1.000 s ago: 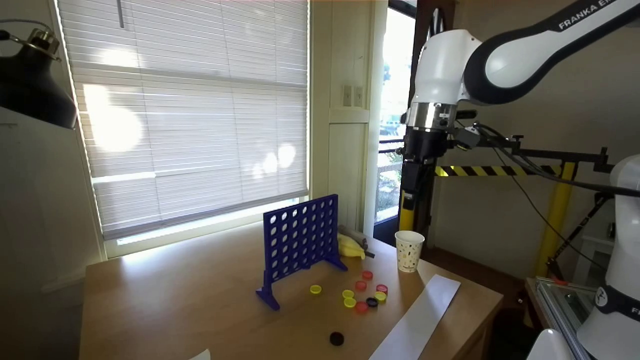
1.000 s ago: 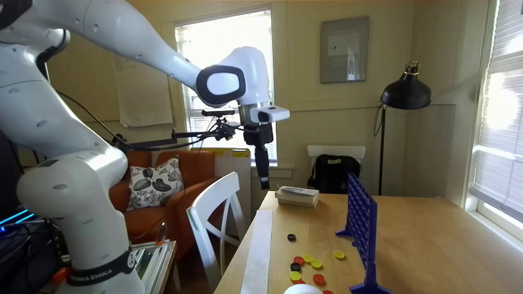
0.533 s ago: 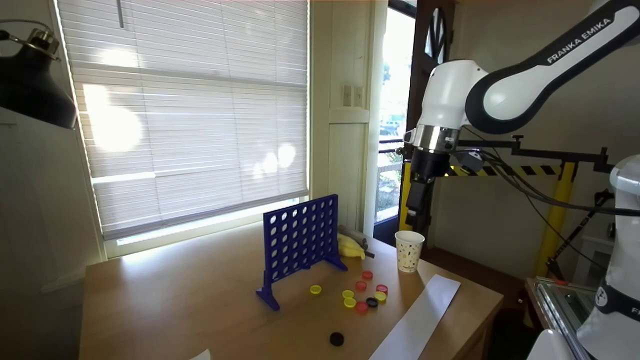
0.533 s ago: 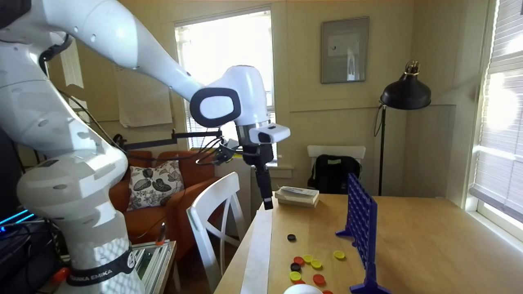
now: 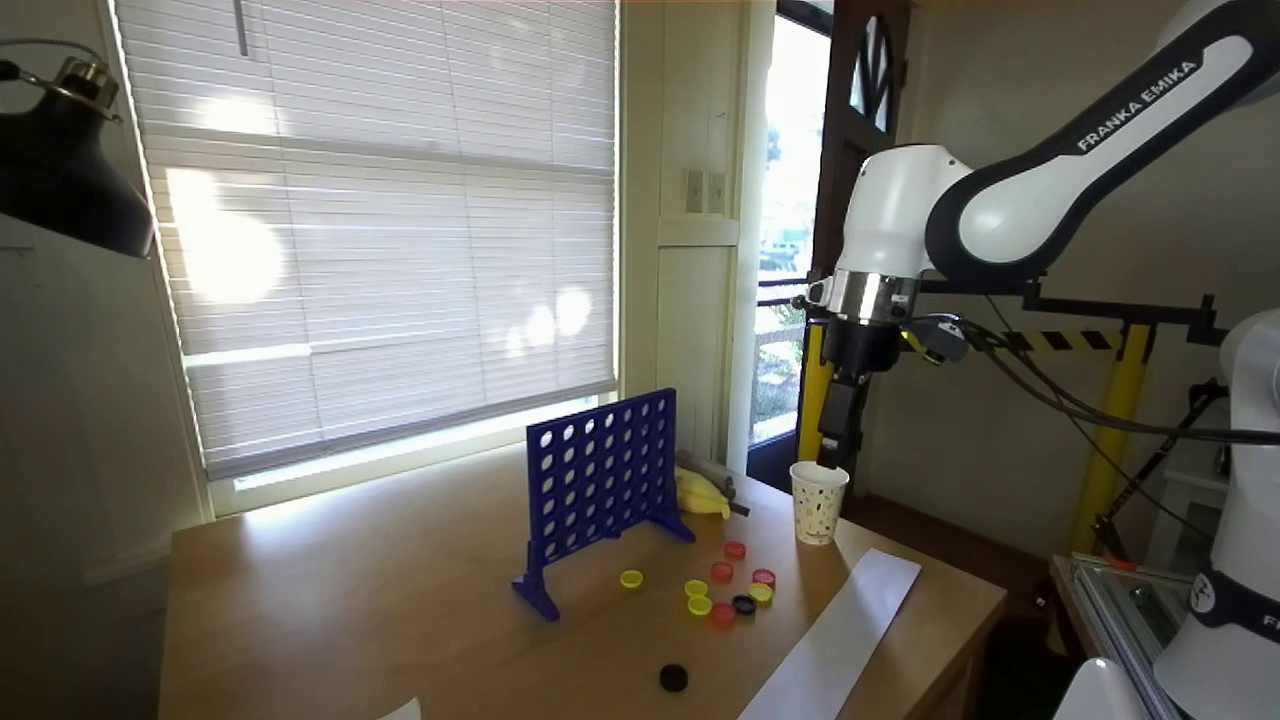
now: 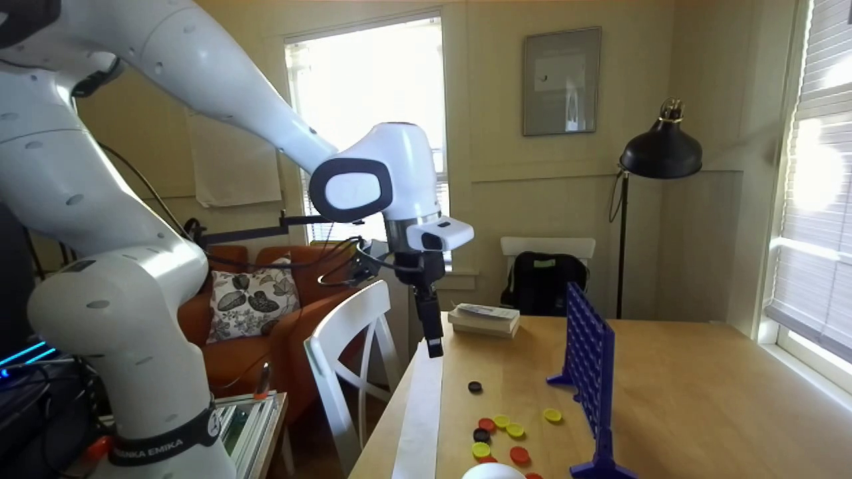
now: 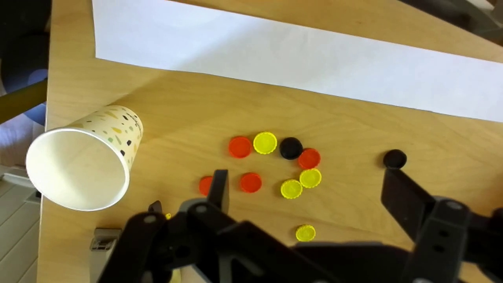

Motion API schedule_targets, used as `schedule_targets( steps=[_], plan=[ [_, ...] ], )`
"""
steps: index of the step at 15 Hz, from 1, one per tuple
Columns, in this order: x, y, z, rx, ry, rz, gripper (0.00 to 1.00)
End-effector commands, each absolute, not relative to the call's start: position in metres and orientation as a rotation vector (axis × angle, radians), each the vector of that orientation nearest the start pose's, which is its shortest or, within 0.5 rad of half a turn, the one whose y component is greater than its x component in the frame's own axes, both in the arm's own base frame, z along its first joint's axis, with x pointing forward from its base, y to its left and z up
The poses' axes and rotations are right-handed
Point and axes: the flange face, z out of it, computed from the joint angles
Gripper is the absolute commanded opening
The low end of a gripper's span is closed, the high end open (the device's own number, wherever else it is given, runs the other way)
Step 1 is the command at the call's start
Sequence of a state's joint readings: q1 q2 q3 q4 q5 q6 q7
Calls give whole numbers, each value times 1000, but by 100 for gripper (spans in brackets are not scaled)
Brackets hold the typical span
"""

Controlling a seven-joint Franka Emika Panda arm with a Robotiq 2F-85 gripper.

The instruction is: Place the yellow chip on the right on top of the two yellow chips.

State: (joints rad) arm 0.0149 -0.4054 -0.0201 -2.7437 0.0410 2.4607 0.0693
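Observation:
Two yellow chips lie side by side, touching, in the wrist view [image 7: 310,178] [image 7: 291,189]. They also show in an exterior view [image 5: 696,589] [image 5: 699,606]. Another yellow chip [image 7: 265,142] lies between a red and a black chip; in an exterior view it is the rightmost yellow one [image 5: 760,594]. A further yellow chip [image 5: 631,579] lies alone by the blue grid board [image 5: 536,500], also in the wrist view [image 7: 305,233]. All lie flat. My gripper [image 7: 305,177] is open and empty, pointing down, well above the table in both exterior views [image 5: 834,462] [image 6: 434,351].
A speckled paper cup [image 5: 818,508] stands upright right of the chips, at the left in the wrist view [image 7: 122,133]. Red chips [image 7: 250,182] and black chips [image 7: 291,148] lie around. A white paper strip [image 5: 835,635] runs along the table's edge. Books [image 6: 484,322] lie at the far end.
My gripper has come down toward the table, tilting on the way, and stays open in the wrist view now. The chips, cup and board have not moved.

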Motion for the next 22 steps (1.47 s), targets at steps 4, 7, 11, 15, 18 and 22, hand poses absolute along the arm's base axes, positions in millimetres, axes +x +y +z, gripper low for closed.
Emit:
schedule_targets(
  steps=[4,7,11,15,18,22],
  plan=[
    [401,-12,331,-3115,497,-310,100],
    [408,-12,303,-3068,699,-337,100],
    [414,-9,261,-2998,857,-271,100],
    [417,-14,228,-2974,874,-232,100],
    [421,-23,206,-2946,937,-256,100],
    [430,-25,181,-2901,1028,-233,100]
  ],
)
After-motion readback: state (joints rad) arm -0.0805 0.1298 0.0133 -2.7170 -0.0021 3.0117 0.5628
